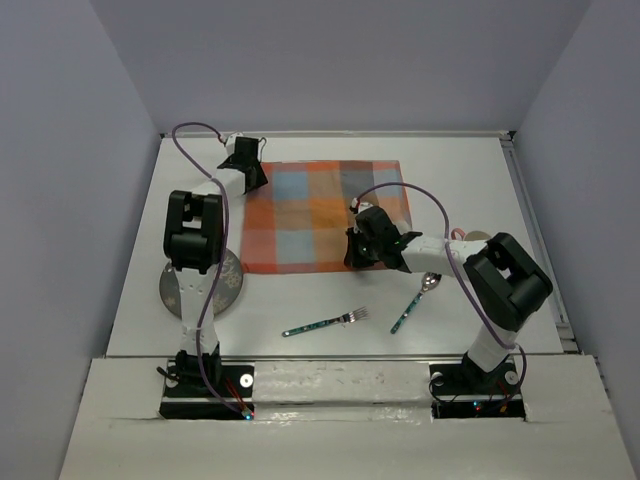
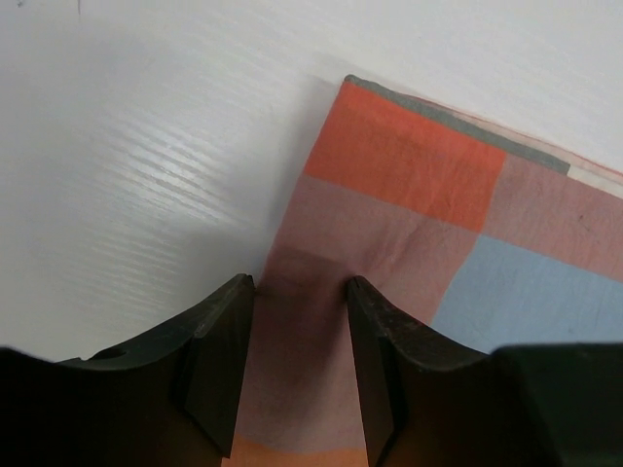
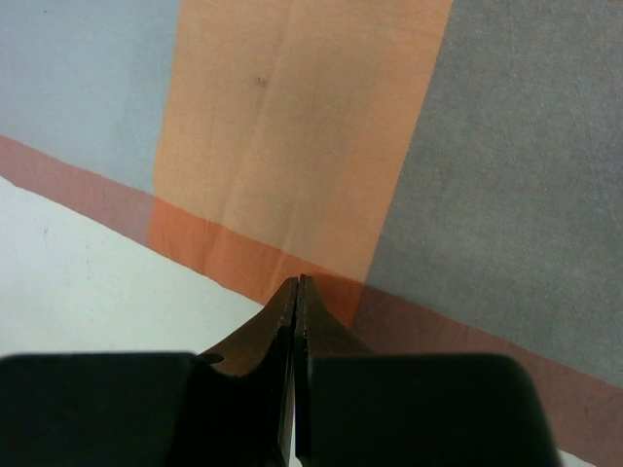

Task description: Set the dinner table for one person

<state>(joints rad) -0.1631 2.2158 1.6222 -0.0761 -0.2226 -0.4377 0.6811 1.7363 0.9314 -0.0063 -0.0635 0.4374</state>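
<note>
The dinner table (image 1: 470, 175) is a white tabletop with an orange-and-grey plaid placemat (image 1: 310, 215) spread at its middle. My left gripper (image 1: 258, 175) is at the placemat's far left corner. In the left wrist view it (image 2: 300, 284) is open, its jaws set apart on the cloth (image 2: 409, 214) just inside the left edge. My right gripper (image 1: 355, 258) is at the placemat's near edge, right of centre. Its jaws (image 3: 297, 282) are shut tight on the orange border band (image 3: 224, 258), and the cloth lies flat beyond them.
A grey plate (image 1: 225, 290) lies at the near left, partly under the left arm. A fork (image 1: 325, 323) and a spoon (image 1: 413, 305) with green handles lie on the table in front of the placemat. A pale round item (image 1: 476, 236) shows behind the right arm.
</note>
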